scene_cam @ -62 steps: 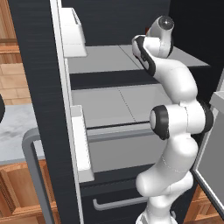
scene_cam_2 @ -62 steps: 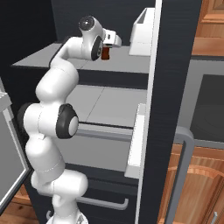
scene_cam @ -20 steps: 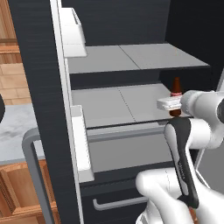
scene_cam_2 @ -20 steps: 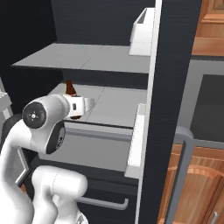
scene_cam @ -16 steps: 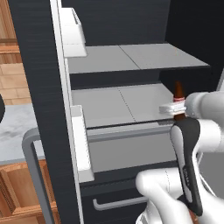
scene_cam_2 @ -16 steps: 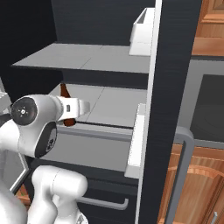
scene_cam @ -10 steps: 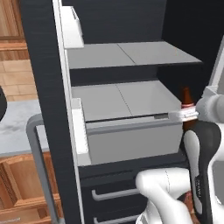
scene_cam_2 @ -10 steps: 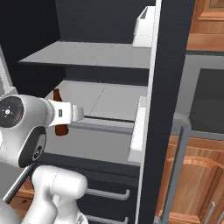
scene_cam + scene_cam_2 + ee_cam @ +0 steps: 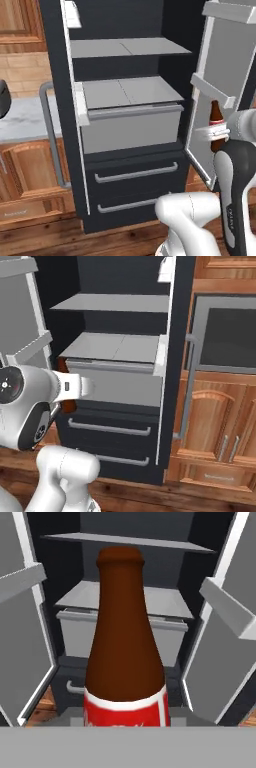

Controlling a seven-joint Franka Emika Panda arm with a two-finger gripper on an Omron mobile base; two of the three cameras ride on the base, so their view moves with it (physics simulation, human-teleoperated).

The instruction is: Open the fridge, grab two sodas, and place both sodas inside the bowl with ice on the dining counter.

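No readable text, even on the soda bottle (image 9: 125,657) label.

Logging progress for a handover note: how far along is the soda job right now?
Done: the fridge stands open, both doors swung wide. In hand: the tool is shut on the brown soda bottle, held upright in front of the open shelves. Left: carrying this bottle to the bowl of ice on the dining counter and placing it there.

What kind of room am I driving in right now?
Almost certainly a home kitchen: an open dark fridge with grey shelves, wooden cabinets beside it, and a brown soda bottle held in the gripper.
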